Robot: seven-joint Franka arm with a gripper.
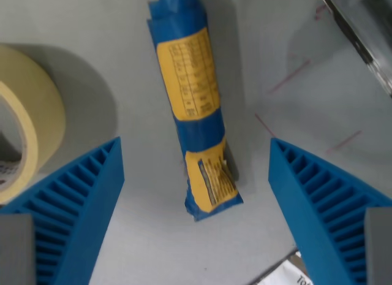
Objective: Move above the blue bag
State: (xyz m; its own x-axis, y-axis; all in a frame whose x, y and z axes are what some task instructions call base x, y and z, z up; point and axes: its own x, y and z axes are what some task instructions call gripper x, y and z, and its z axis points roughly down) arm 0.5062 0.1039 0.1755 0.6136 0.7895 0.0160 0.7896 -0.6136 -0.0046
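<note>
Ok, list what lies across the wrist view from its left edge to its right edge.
Roll of masking tape → left blue finger → blue bag with its yellow labels, lying between the open fingers → right blue finger. The gripper hangs open over the bag's lower end.

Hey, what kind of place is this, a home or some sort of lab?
Probably a lab or workshop bench: a plain grey table with red pen marks, a tape roll, and a blue bag under the open hand.
</note>
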